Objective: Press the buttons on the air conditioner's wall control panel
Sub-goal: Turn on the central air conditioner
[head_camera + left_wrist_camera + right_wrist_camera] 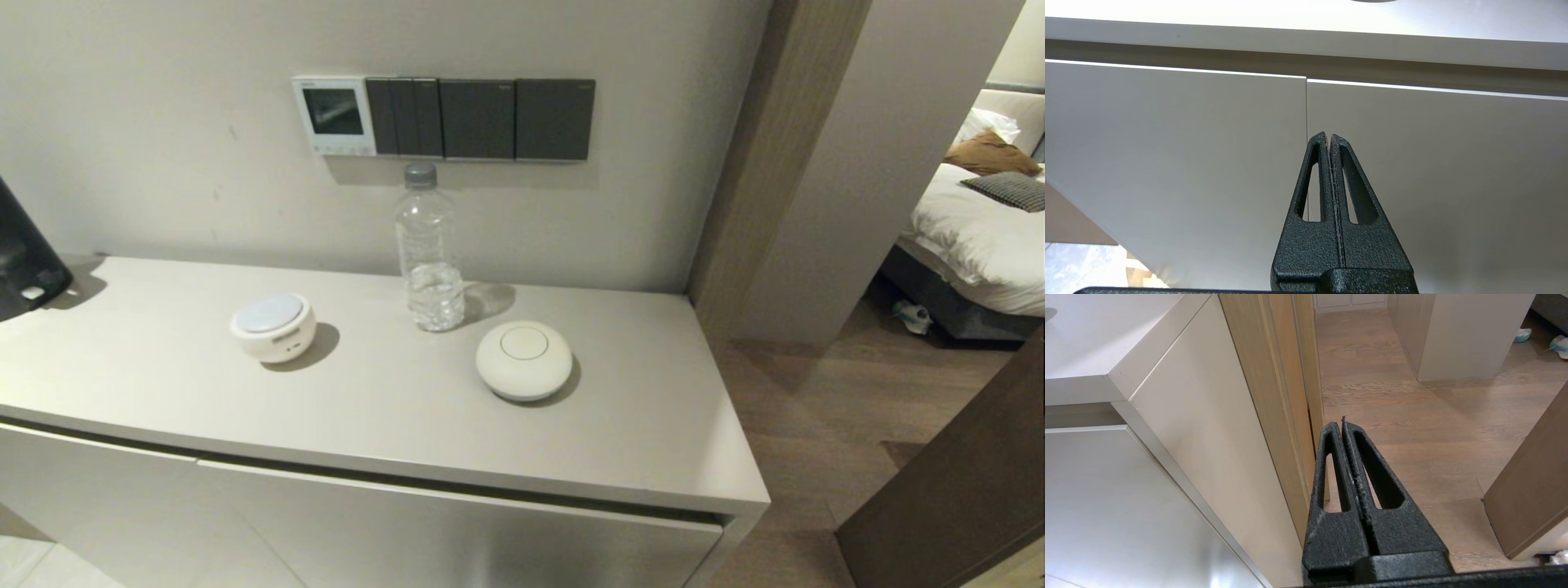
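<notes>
The control panel (334,116) sits flat on the wall, screen upright, buttons (337,149) running sideways beneath. Left tool (1328,135) and right tool (1342,421) hang low beside the bench (620,425), both pressed together.

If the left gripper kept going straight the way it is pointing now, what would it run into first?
Most likely the cabinet front: the shut left gripper points at the seam between two door panels, below the countertop edge. Nothing shows between them, though depth is hard to judge.

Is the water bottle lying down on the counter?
No, the water bottle stands upright on the counter, below the dark switch plates.
</notes>
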You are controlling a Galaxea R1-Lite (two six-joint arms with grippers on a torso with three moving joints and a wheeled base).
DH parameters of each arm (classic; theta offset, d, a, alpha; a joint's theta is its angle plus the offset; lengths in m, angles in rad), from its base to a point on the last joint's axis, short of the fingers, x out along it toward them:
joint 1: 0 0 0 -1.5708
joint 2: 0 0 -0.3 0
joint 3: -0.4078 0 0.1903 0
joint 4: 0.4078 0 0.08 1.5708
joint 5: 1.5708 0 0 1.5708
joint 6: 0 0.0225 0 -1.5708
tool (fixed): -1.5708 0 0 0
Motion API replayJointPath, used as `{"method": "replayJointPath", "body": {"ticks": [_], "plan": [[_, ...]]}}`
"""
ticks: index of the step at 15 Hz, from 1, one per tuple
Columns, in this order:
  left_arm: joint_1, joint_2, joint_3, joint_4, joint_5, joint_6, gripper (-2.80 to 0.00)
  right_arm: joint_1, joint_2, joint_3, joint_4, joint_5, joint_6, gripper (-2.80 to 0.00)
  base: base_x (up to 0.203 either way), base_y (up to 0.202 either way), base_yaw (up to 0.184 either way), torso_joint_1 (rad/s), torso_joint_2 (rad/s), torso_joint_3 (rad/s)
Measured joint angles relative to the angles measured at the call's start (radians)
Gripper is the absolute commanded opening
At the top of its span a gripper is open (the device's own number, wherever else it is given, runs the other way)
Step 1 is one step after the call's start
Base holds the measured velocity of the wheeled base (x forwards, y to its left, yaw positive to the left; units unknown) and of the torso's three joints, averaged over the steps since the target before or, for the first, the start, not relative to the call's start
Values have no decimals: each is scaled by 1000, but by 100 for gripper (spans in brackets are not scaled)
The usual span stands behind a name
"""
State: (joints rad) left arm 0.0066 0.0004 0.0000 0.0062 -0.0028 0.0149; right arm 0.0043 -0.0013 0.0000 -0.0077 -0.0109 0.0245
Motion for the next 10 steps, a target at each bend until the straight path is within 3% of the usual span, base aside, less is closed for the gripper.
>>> {"method": "replayJointPath", "body": {"ticks": [10], "plan": [[0, 0, 0, -1, 1, 0, -280, 0, 0, 0, 0, 0, 0, -280, 0, 0, 0, 0, 0, 0]]}}
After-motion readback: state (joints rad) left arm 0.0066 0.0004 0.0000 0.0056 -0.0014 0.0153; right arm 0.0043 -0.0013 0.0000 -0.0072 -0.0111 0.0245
